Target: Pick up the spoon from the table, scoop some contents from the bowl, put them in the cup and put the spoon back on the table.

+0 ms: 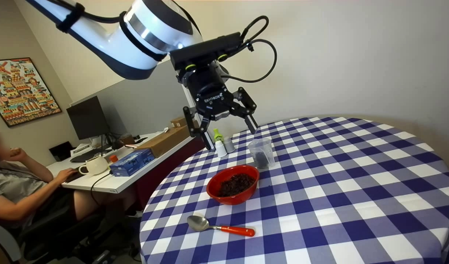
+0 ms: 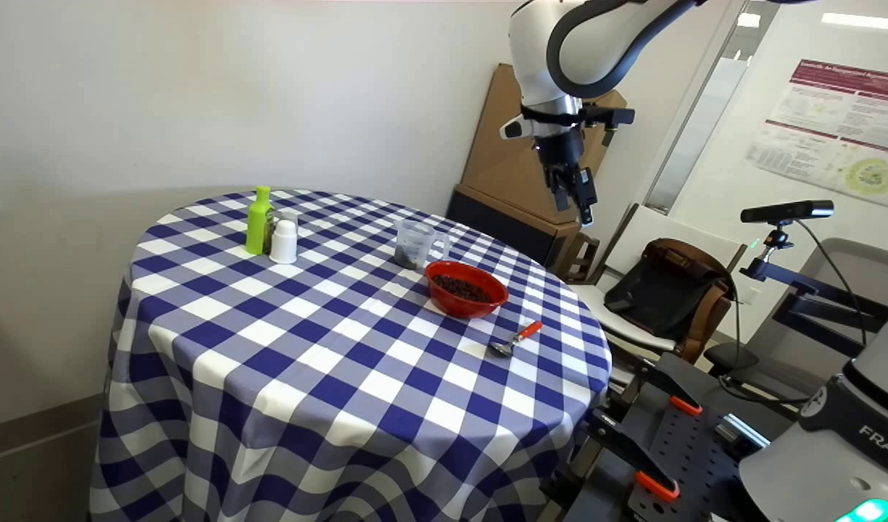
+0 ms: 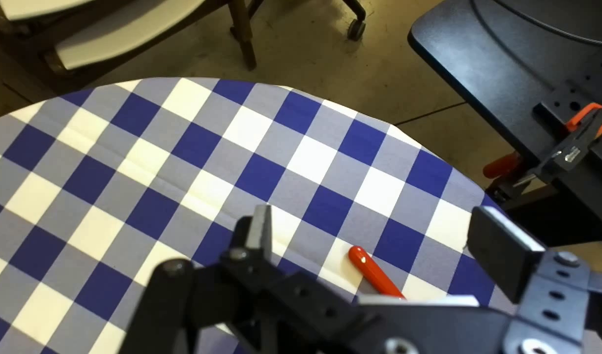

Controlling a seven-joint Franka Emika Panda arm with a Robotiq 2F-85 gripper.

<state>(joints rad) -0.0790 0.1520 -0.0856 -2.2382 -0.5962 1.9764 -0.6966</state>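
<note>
The spoon [image 1: 237, 230] lies on the checked table [image 1: 356, 194] in front of the red bowl [image 1: 239, 199]. It shows in both exterior views [image 2: 528, 331], metal head and orange-red handle. In the wrist view only its handle [image 3: 374, 270] shows, the rest hidden behind the gripper. The bowl [image 2: 462, 307] holds dark contents [image 1: 236, 184]. The clear cup [image 1: 261, 149] stands just behind the bowl, upright, with dark stuff at its bottom; its handle shows in an exterior view [image 2: 415, 245]. My gripper [image 1: 232, 139] is open and empty, high above the table, fingers spread wide in the wrist view [image 3: 379, 231].
A green bottle [image 2: 258, 221], a white shaker [image 2: 284, 243] and a greyish shaker [image 1: 229, 145] stand together on the table. A person sits at a desk [image 1: 112, 186] beside it. A chair [image 2: 654, 341] and a dark stand with clamps [image 2: 654, 449] are near the table edge.
</note>
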